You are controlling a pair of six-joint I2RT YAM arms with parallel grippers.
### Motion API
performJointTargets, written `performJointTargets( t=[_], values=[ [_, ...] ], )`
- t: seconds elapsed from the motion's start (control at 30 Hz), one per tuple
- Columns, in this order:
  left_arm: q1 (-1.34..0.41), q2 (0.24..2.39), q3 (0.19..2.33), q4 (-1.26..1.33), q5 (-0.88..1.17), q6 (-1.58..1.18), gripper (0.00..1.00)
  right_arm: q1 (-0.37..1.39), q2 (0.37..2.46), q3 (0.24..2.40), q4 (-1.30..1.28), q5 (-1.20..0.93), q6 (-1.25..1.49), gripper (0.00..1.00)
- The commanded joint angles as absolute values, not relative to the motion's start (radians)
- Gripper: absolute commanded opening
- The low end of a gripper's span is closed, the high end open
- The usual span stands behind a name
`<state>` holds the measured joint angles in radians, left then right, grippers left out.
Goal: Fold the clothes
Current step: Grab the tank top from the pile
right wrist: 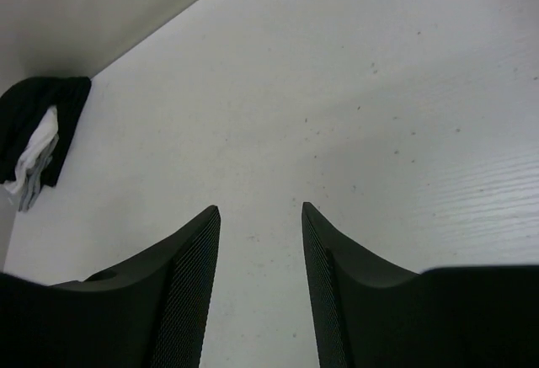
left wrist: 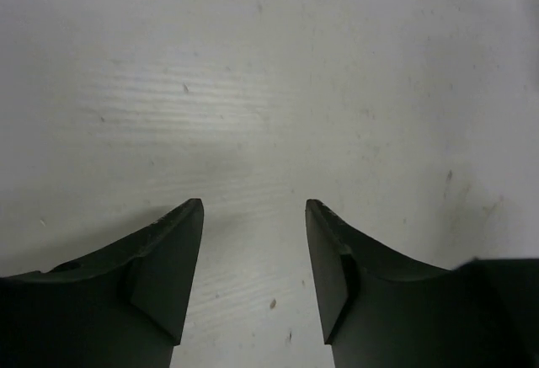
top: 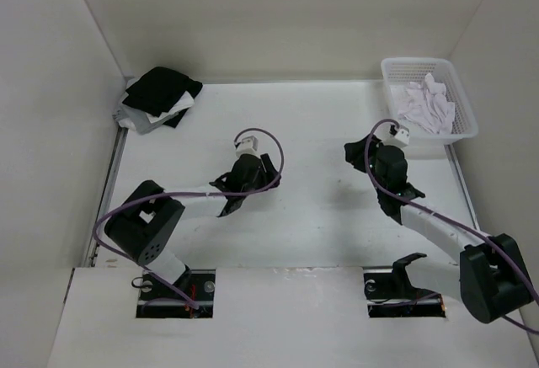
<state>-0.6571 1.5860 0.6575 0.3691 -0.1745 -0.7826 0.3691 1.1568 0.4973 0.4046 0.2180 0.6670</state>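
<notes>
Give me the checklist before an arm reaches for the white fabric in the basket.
1. Left hand open, empty: ok.
2. Right hand open, empty: ok.
3. White fabric lies in the basket, far right: ok.
4. One garment or several in there: cannot tell.
5. Dark pile, far left, apart from both hands: ok.
6. Table beneath both hands bare: ok.
</notes>
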Motion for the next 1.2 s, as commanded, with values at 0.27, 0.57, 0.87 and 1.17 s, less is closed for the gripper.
performJointTargets(
  t=[0.27,0.57,0.87,1.17],
  values=[
    [-0.828,1.437,0.512,0.632,-0.114,-0.704,0.50,0.095,1.225,0.916,0.095,0.331,0.568,0.04],
    [-0.805,1.430,0.480,0.669,-0.149,-0.686,0.51,-0.151,1.770,1.348,0.020,0.311,0.479,0.40],
    [-0.814,1.470,0.499,0.686,-0.135,-0.669,0.51,-0.186,2.138,1.718,-0.147,0.287,0.411,0.56],
    [-0.805,1.479,0.497,0.707,-0.124,-0.667,0.51,-0.205,2.354,1.991,-0.262,0.279,0.403,0.55]
  ],
)
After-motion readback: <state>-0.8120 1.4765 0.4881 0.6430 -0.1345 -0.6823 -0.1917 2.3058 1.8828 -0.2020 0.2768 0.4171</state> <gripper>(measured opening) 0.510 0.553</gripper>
